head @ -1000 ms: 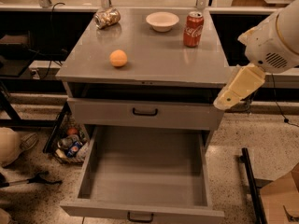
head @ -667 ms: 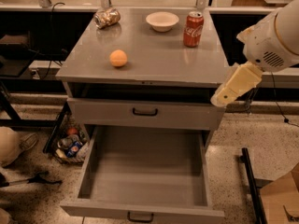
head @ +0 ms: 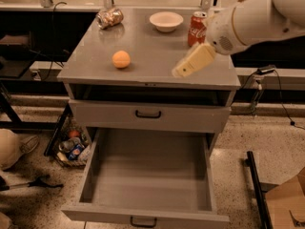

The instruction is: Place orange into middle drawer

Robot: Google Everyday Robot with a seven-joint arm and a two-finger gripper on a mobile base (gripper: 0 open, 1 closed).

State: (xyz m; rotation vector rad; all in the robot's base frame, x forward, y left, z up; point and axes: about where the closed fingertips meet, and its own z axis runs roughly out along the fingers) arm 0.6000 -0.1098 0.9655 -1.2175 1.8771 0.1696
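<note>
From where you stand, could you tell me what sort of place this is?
Probably a lab or workshop test area: a grey metal drawer cabinet on a speckled hard floor, loose cables at the side, and a robot arm whose end effector hovers over the cabinet top, apart from the orange.

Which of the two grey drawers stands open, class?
The lower one, the middle drawer, pulled out so its bare floor shows; the upper drawer just beneath the tabletop is shut. The tool hangs above the tabletop's right front part.
</note>
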